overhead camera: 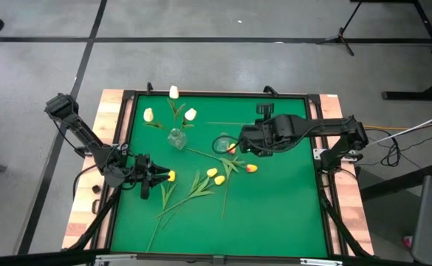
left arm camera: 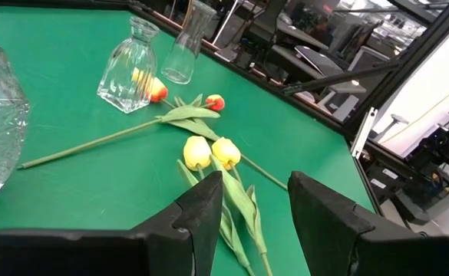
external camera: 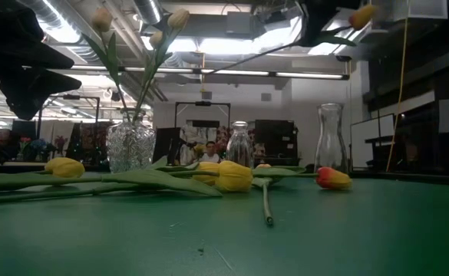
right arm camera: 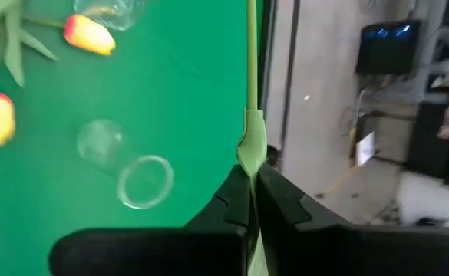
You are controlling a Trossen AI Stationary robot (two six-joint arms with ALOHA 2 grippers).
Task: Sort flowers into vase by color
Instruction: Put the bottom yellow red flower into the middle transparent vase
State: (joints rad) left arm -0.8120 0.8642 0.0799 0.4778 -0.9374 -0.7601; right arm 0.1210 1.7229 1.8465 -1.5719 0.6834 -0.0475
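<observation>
Green felt is covering the surface (overhead camera: pixel 275 214), which is sitting inside a dark frame on a wooden base. Reaching in from the right side, the right arm is holding its right hand (overhead camera: pixel 239 142) above the back-right part of the felt, and its two fingers are pressing together on the thin green stem of a tulip (right arm camera: pixel 250 92); in the right wrist view that stem is running straight out from between the fingertips, above the felt near the surface's edge. From the left side, the left arm is keeping its left hand (overhead camera: pixel 159 176) low over the felt with the fingers spread apart and gripping nothing, while a yellow tulip (overhead camera: pixel 170 176) is lying just beside its tips. A cut-glass vase (overhead camera: pixel 176 137) is standing left of the centre with three white tulips (overhead camera: pixel 173 92) fanning out of it. A clear bottle vase (overhead camera: pixel 224 142) is standing just beside the right hand. Loose tulips are lying between the two hands: two yellow ones (overhead camera: pixel 216 176) side by side with their stems trailing toward the near-left corner, and an orange-yellow one (overhead camera: pixel 250 168) resting just below the right hand.
</observation>
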